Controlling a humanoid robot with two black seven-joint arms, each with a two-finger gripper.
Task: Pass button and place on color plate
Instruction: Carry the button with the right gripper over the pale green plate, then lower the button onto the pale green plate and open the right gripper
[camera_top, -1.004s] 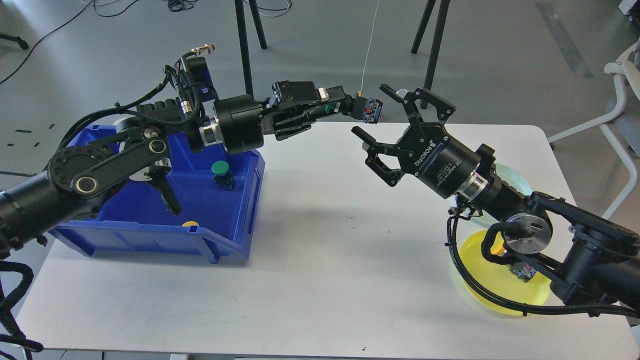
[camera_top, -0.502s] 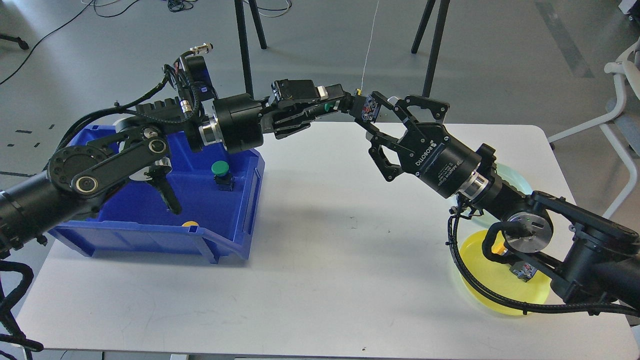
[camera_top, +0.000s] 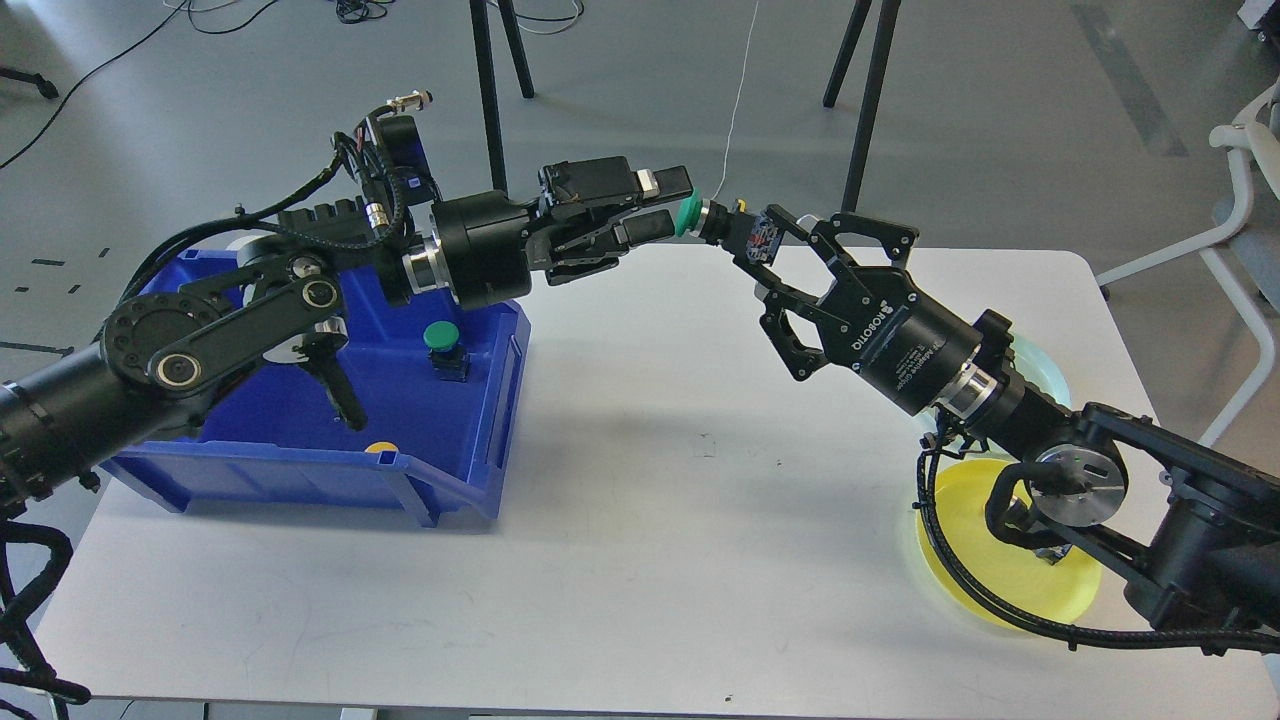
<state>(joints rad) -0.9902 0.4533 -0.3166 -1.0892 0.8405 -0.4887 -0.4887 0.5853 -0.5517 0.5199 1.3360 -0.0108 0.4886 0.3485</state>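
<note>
Both arms reach toward each other above the far middle of the white table (camera_top: 640, 500). The left gripper (camera_top: 672, 205) stretches out level from over the blue bin (camera_top: 470, 420), its fingers parted just off the green cap of the button (camera_top: 722, 225). The right gripper (camera_top: 775, 240) angles up and left from beside the yellow plate (camera_top: 965, 570), jaws clamped on the button's body

Green-capped button (camera_top: 722, 224) sideways, midair.
</note>
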